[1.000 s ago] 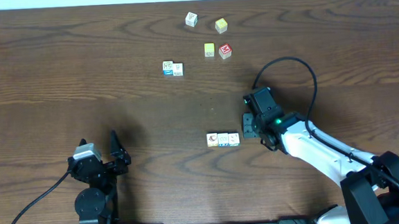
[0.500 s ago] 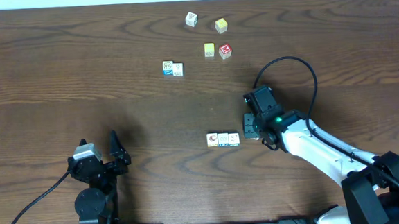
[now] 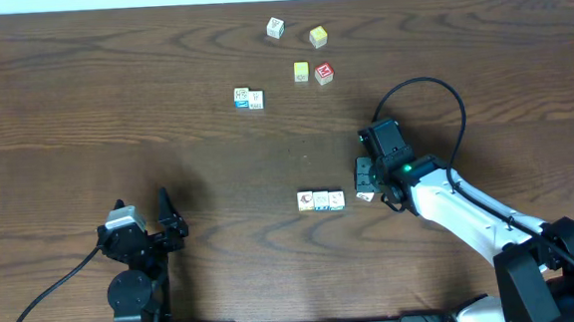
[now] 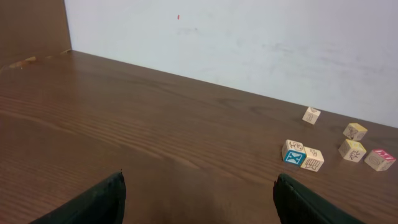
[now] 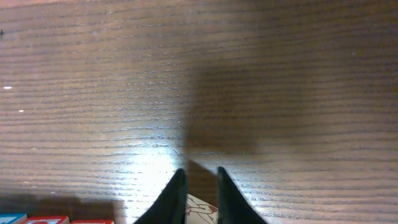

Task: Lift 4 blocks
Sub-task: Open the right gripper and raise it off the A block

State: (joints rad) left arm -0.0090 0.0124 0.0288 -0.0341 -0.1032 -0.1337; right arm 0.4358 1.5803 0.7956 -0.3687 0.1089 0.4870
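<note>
Three cream blocks (image 3: 321, 201) lie in a row at the table's front middle; their tops show along the bottom left edge (image 5: 46, 220) of the right wrist view. Just right of the row, my right gripper (image 3: 366, 181) points down, its jaws closed to a narrow gap near a cream block with red drawing (image 5: 200, 208), (image 3: 366, 195). A pair of cream blocks (image 3: 248, 98), (image 4: 302, 155) and a single one (image 3: 275, 27), (image 4: 311, 115) sit farther back. My left gripper (image 3: 142, 210), (image 4: 199, 186) rests wide open at the front left, with nothing between its fingers.
Two yellow-faced cubes (image 3: 317, 36), (image 3: 302, 72) and a red-topped cube (image 3: 324, 73) lie at the back near the far edge. They also show at the right of the left wrist view as yellow cubes (image 4: 355, 131), (image 4: 352, 150) and red cube (image 4: 380, 159). A white wall (image 4: 249, 43) stands behind the table.
My right gripper has narrowed its jaws and shifted slightly right, away from the row of three. The left arm has not moved.
</note>
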